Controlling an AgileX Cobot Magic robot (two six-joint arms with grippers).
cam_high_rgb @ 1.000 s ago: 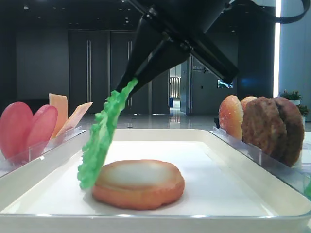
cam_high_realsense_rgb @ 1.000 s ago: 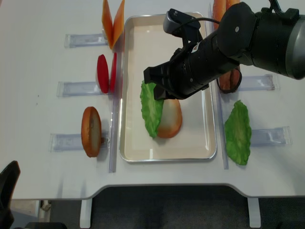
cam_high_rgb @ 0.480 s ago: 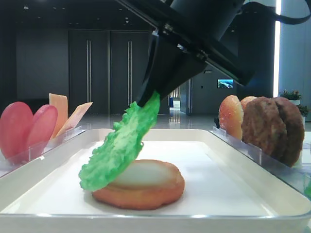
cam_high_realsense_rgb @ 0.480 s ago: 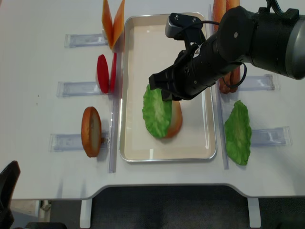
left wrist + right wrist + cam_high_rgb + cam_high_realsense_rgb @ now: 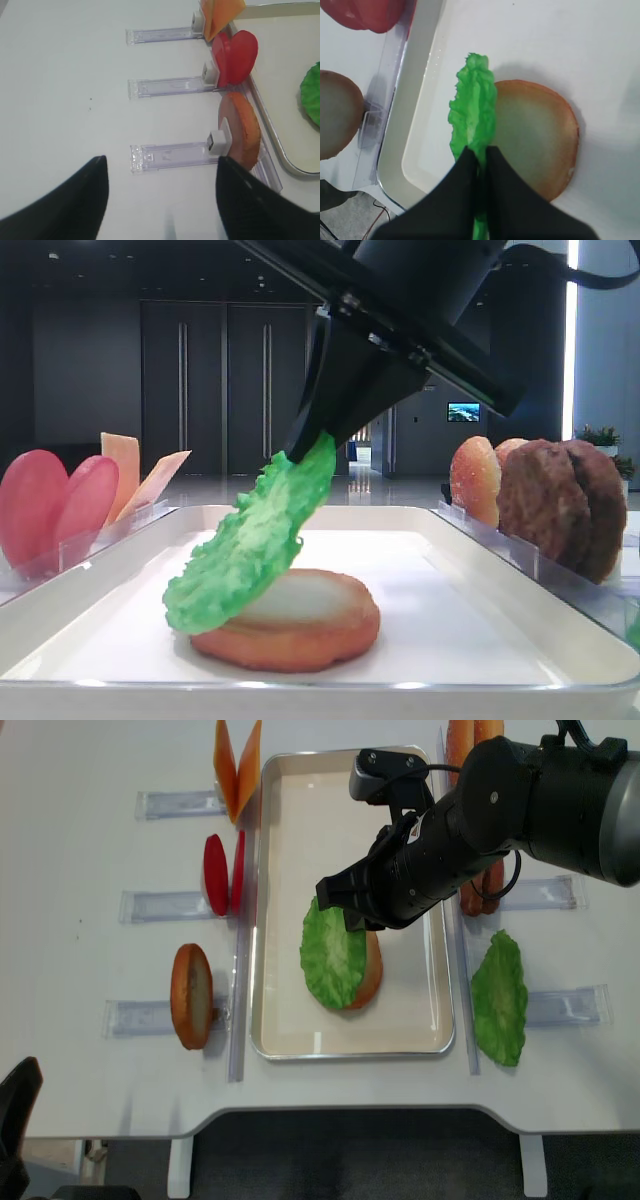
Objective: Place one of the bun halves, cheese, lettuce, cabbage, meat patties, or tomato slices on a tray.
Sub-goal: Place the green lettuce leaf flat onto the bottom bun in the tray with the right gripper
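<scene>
right gripper (image 5: 479, 150) clamped on edge of lettuce (image 5: 335, 952), leaf tilted, lower end draped on bun half (image 5: 290, 620) lying flat in the white tray (image 5: 290, 1020) on the worktop (image 5: 90, 840); left gripper (image 5: 162, 200) fingers spread apart, holding nothing, hovering beside clear holders (image 5: 170, 152).

No readable text, label, brand or number appears on anything in these views of the burger-assembly table.
</scene>
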